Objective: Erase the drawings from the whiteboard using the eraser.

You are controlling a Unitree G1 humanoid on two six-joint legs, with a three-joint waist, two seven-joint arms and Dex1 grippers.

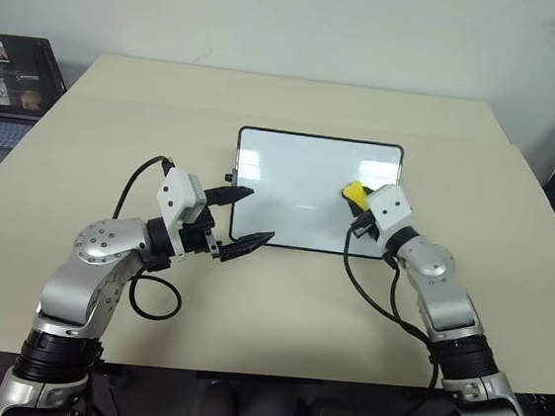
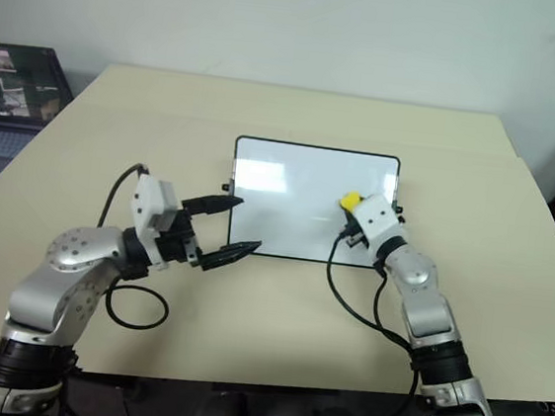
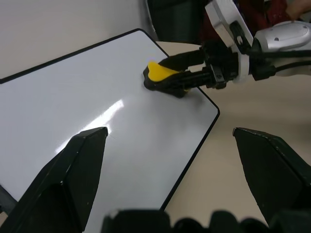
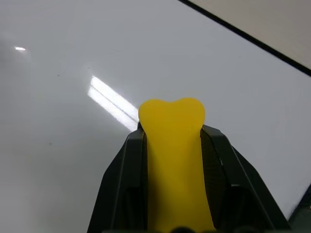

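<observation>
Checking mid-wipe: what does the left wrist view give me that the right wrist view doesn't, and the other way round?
Left wrist view alone: the left tool, open, near the whiteboard's edge, the right tool seen side-on, and the table beyond the board's corner. Right wrist view alone: a close look along the right tool's fingers, shut on the eraser. Shared: the yellow eraser over the glossy whiteboard, with no drawings visible on the parts shown.

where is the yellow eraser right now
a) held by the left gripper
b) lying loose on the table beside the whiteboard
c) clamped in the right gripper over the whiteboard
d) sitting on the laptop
c: the eraser sits clamped between the jaws of the right gripper over the right part of the whiteboard, while the left gripper stands open and empty.
</observation>
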